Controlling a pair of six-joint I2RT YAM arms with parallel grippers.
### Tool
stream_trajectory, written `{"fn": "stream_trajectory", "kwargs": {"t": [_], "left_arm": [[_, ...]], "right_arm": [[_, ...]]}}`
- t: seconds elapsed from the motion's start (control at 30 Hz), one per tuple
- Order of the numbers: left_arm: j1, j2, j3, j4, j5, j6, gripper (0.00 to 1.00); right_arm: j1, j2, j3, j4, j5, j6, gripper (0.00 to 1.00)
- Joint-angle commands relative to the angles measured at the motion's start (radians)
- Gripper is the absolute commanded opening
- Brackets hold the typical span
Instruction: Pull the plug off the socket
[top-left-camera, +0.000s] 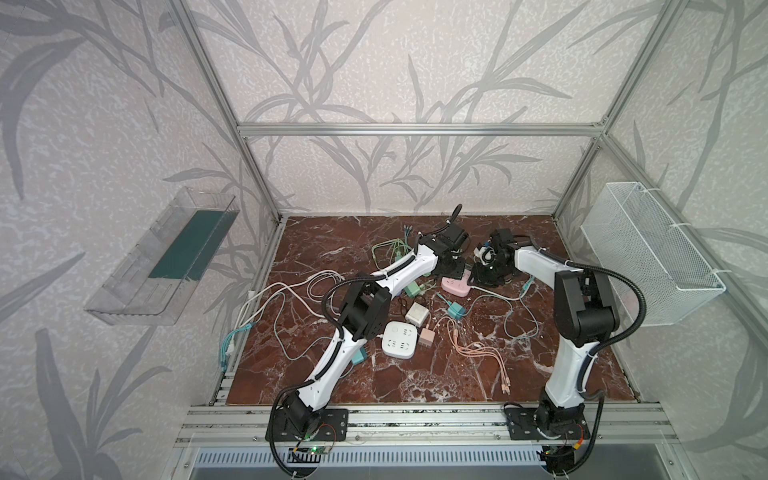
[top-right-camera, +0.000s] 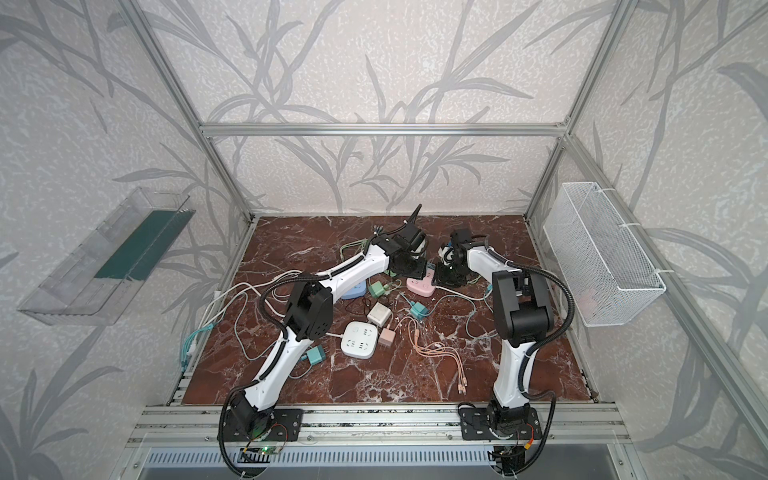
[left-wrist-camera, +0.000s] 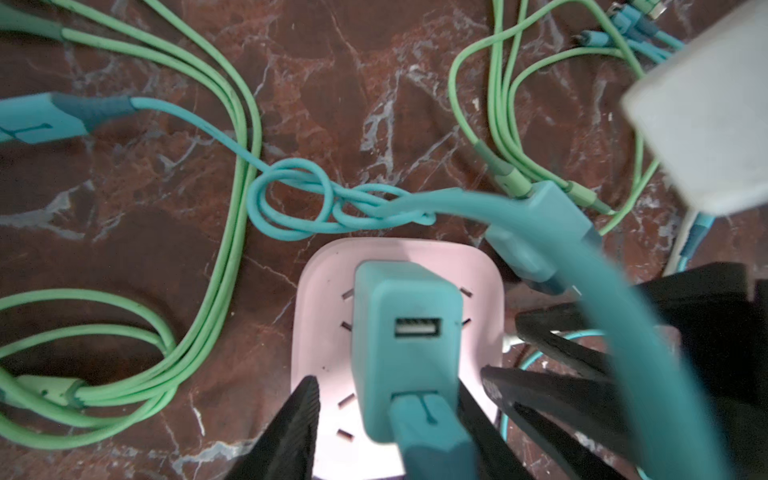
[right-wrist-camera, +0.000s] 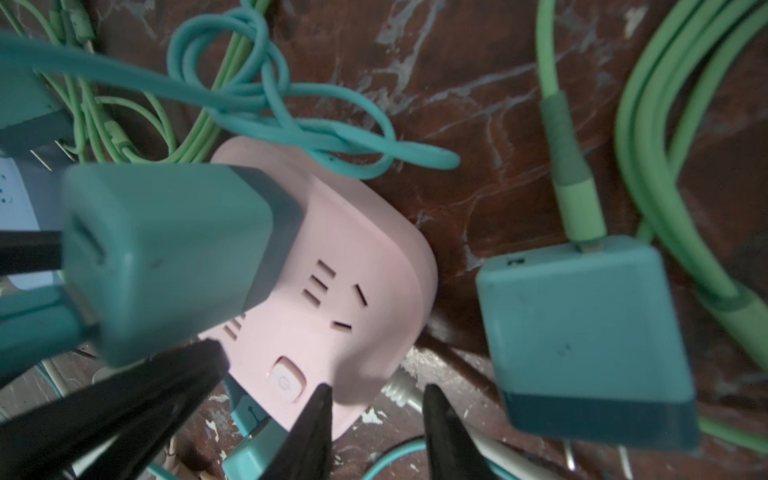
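A teal plug (left-wrist-camera: 409, 349) with two USB ports stands plugged into the pink socket (left-wrist-camera: 320, 316) on the marble floor. My left gripper (left-wrist-camera: 386, 386) is part open around the plug, with one finger on each side of it. Those black fingers (right-wrist-camera: 145, 399) also show against the plug (right-wrist-camera: 166, 257) in the right wrist view. My right gripper (right-wrist-camera: 376, 390) is part open at the edge of the socket (right-wrist-camera: 365, 257), where the socket's white cord (right-wrist-camera: 399, 390) comes out. In both top views the two grippers (top-left-camera: 453, 270) (top-left-camera: 478, 278) meet over the socket (top-left-camera: 456, 286) and hide the plug.
Another teal charger (right-wrist-camera: 582, 332) with a green cable (right-wrist-camera: 557, 124) lies right beside the socket. Green and teal cables (left-wrist-camera: 232, 166) loop around it. Nearer the front lie a white socket (top-left-camera: 400, 338), small chargers and orange cables (top-left-camera: 478, 349). A wire basket (top-left-camera: 648, 253) hangs on the right wall.
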Motion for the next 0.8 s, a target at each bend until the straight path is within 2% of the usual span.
{"fn": "stream_trajectory", "kwargs": {"t": [0.0,0.23,0.77], "left_arm": [[-0.001,0.015,0.034,-0.008,-0.026,0.03,0.5],[-0.01,0.031,0.037,0.011,-0.053,0.053,0.49],[-0.026,0.068,0.045,0.06,-0.05,0.066,0.42]], "right_arm": [[0.0,0.013,-0.006,0.049,-0.013,0.034,0.38],[0.0,0.003,-0.021,0.081,0.012,0.038,0.38],[0.0,0.045,-0.027,0.108,-0.016,0.046,0.37]]}}
